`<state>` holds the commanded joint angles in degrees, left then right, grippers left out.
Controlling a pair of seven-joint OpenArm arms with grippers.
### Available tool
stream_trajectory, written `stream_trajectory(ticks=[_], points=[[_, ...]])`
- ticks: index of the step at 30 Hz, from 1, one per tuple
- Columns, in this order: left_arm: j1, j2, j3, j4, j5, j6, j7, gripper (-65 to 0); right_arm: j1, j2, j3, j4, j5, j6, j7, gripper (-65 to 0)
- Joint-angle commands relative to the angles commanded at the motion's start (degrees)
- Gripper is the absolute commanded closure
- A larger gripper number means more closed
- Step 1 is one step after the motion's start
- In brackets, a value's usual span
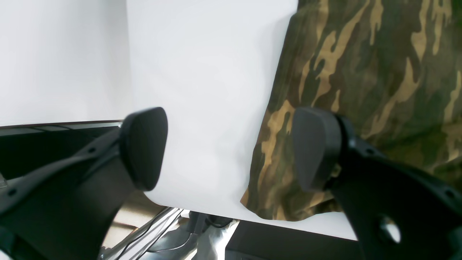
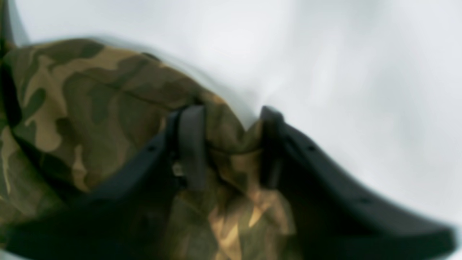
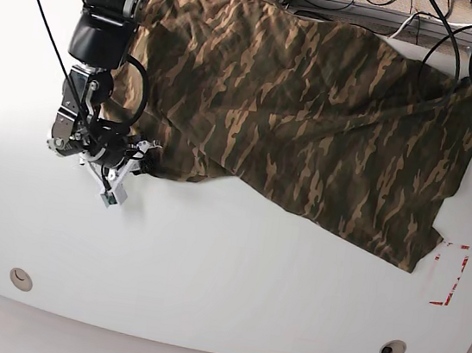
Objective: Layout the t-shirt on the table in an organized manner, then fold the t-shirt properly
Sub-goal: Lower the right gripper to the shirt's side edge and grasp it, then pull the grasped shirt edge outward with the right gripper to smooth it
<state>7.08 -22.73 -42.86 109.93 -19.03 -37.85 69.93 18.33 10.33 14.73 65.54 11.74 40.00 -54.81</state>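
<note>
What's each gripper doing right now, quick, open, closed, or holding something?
Left gripper: open, holding nothing, beside the t-shirt's edge.
Right gripper: shut on a bunch of the t-shirt.

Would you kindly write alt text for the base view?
A camouflage t-shirt lies spread, wrinkled, across a white table. The right pincer grips its edge; the left arm sits at the far side, near red tape marks.

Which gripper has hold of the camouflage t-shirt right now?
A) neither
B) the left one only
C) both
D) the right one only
D: the right wrist view shows the right gripper shut on a bunched fold of the camouflage t-shirt, while the left gripper stands open over the white table with only the shirt's edge beside one finger.
</note>
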Motion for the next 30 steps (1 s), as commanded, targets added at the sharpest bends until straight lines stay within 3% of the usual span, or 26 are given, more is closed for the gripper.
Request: stream_trajectory(ticks=[3, 7, 14, 25, 30], points=[[-0.44, 0.26, 0.88, 0.0, 0.0, 0.0, 0.0, -50.6, 0.88, 0.18, -0.09, 0.09, 0.0, 0.0, -0.18, -2.1], [-1.32, 0.35, 2.46, 0.0, 0.09, 0.0, 0.0, -50.6, 2.81, 0.53, -0.09, 0.09, 0.0, 0.0, -0.62, 0.0], [-1.58, 1.14, 2.46, 0.0, 0.09, 0.0, 0.0, -50.6, 6.59, 2.37, -0.09, 4.22, 0.09, 0.0, -4.75, 0.0], [-1.67, 1.49, 2.55, -1.93, 0.09, 0.09, 0.0, -50.6, 9.05, 3.96, 0.0, 25.67, 0.62, 0.0, -21.1, 0.0], [-3.69, 1.49, 2.46, -3.6, 0.0, 0.09, 0.0, -50.6, 4.57, 3.87, 0.0, 34.46, 0.7, 0.0, -24.79, 0.0]])
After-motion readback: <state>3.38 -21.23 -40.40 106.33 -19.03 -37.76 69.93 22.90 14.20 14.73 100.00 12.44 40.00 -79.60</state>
